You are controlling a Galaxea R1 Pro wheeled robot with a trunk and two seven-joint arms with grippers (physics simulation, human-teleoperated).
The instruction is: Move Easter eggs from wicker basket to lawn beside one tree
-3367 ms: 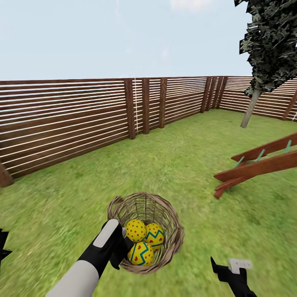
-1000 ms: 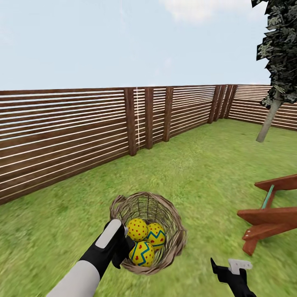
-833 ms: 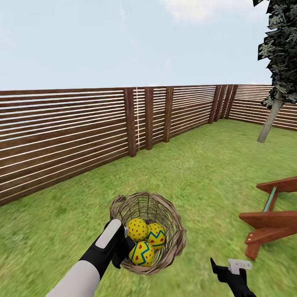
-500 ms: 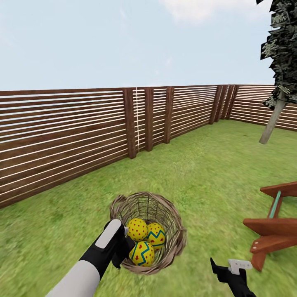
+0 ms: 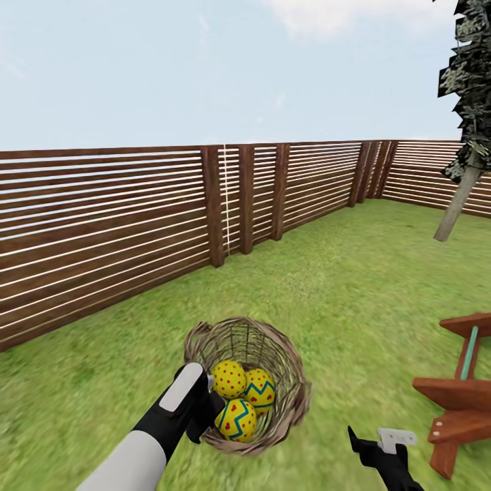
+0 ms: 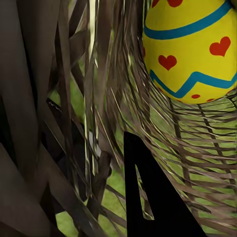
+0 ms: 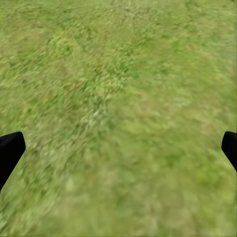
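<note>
The wicker basket (image 5: 289, 356) hangs low at the centre of the head view, above the lawn (image 5: 341, 286). Three Easter eggs lie inside: a dotted one (image 5: 229, 378), a zigzag one (image 5: 260, 390) and a nearer zigzag one (image 5: 236, 419). My left gripper (image 5: 202, 409) is shut on the basket's near-left rim. In the left wrist view a black finger (image 6: 153, 197) lies against the woven wall (image 6: 74, 123), with an egg (image 6: 190, 49) just beyond. My right gripper (image 5: 382, 442) stands open over bare grass (image 7: 118, 98). A tree (image 5: 458, 204) with a pale trunk rises at the far right.
A brown slat fence (image 5: 136, 218) runs across the back and turns a corner at the far right. A red-brown wooden frame (image 5: 464, 395) stands on the grass at the right edge, close to my right arm. Open grass lies between the basket and the tree.
The camera has moved: the tree and the wooden frame have slid rightward in the picture. The basket and eggs keep their place in my left gripper. The right gripper stays open.
</note>
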